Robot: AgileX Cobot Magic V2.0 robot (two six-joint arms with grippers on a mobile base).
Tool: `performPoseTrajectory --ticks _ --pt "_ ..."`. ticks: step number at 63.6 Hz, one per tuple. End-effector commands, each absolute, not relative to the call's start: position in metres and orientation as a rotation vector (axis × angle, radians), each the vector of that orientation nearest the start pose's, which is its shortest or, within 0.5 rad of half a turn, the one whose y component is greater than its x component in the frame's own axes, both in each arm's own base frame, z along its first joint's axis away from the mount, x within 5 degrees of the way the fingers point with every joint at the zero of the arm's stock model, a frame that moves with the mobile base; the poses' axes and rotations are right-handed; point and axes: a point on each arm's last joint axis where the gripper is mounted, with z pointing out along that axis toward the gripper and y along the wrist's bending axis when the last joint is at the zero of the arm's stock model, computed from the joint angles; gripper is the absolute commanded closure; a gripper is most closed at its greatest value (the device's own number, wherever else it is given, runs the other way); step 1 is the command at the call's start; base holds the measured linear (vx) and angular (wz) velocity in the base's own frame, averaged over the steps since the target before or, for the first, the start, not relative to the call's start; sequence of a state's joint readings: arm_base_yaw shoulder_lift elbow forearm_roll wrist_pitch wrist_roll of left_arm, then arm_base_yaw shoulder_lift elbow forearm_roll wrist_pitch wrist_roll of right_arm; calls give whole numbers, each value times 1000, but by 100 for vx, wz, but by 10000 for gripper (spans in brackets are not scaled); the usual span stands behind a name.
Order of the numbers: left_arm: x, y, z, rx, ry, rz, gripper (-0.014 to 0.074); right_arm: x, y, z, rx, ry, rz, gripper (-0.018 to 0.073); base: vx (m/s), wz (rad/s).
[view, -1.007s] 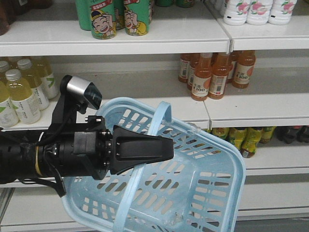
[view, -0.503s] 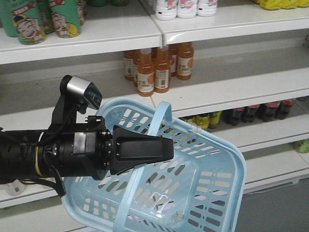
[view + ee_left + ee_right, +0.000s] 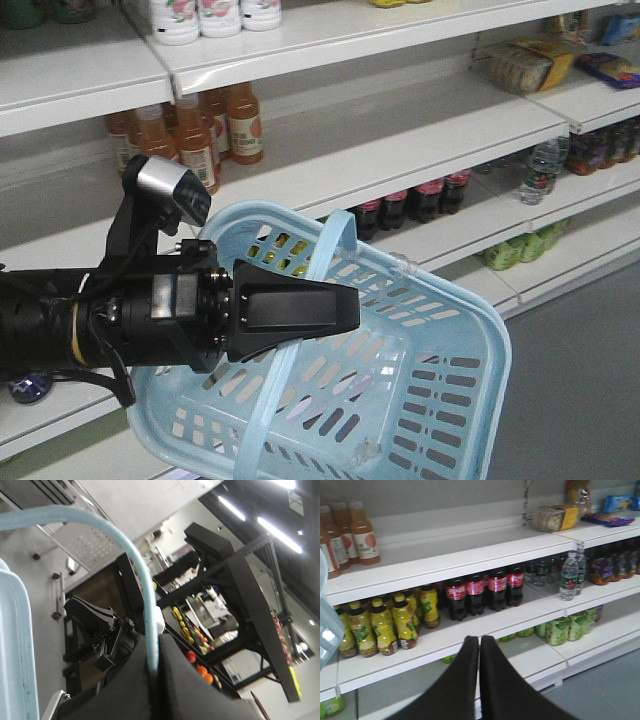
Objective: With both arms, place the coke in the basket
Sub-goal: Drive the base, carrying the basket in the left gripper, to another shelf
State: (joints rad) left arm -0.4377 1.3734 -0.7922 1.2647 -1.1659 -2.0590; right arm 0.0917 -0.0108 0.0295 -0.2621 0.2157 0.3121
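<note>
My left gripper [image 3: 352, 310] is shut on the thin hoop handle [image 3: 334, 236] of the light-blue basket [image 3: 478, 312], which hangs tilted and empty in front of the shelves. In the left wrist view the handle [image 3: 102, 524] arcs down between the black fingers [image 3: 180, 680]. Several coke bottles [image 3: 476, 592] with red caps and labels stand in a row on a middle shelf, also seen beyond the basket in the front view as coke bottles [image 3: 428, 198]. My right gripper [image 3: 479, 641] is shut on nothing, below and in front of the coke row.
Orange drink bottles [image 3: 215, 130] stand on the shelf above. Yellow-labelled bottles [image 3: 385, 625] sit left of the coke, a clear water bottle [image 3: 568, 577] to its right. Green packs [image 3: 565, 627] fill the lower shelf. Snack packets [image 3: 552, 517] lie upper right. The basket edge [image 3: 326, 630] shows at far left.
The shelves have slid leftward in the front view, so the view has travelled right along the aisle. The coke row has come into sight. The left gripper holds the basket as before.
</note>
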Motion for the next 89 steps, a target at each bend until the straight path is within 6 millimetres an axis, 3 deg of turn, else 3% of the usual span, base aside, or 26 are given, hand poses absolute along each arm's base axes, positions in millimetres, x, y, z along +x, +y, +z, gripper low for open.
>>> performPoseTrajectory --ticks 1,89 --pt "185 -178 342 521 1654 -2122 603 56 1 189 -15 1637 64 564 -1 -51" --pt "185 -178 342 521 1654 -2122 603 56 1 189 -15 1637 64 564 1 -48"
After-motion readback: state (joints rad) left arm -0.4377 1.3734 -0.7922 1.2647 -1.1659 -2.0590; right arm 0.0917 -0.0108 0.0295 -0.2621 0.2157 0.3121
